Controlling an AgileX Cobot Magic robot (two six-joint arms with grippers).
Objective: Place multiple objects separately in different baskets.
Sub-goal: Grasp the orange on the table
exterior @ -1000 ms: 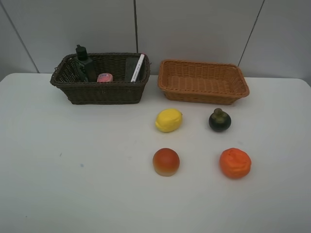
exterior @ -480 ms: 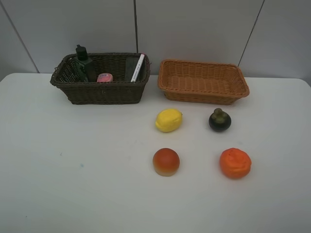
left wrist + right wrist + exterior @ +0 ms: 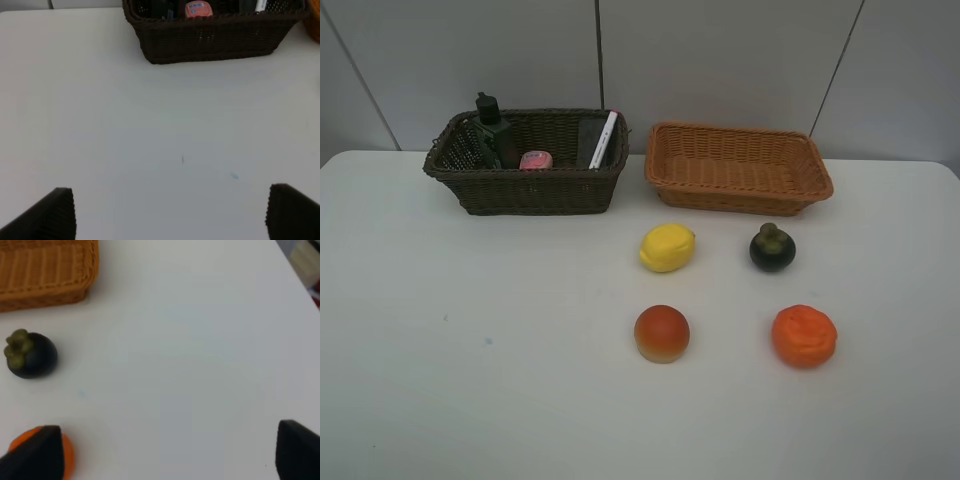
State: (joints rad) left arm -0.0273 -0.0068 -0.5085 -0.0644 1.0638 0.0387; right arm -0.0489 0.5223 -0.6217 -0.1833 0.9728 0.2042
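Observation:
The dark brown basket (image 3: 525,185) at the back left holds a dark green bottle (image 3: 492,128), a small pink tub (image 3: 535,160), a black eraser block (image 3: 588,138) and a white marker (image 3: 605,139). Beside it the light orange-tan basket (image 3: 737,170) holds nothing. In front lie a lemon (image 3: 667,247), a mangosteen (image 3: 772,247), a red-orange fruit (image 3: 662,333) and an orange (image 3: 804,336). Neither arm shows in the high view. My left gripper (image 3: 170,212) is open over bare table, facing the brown basket (image 3: 210,37). My right gripper (image 3: 167,455) is open, near the orange (image 3: 67,452) and the mangosteen (image 3: 31,355).
The white table (image 3: 470,350) runs wide on the left and along the front. A grey panelled wall stands behind the baskets. The table's right edge (image 3: 295,275) shows in the right wrist view.

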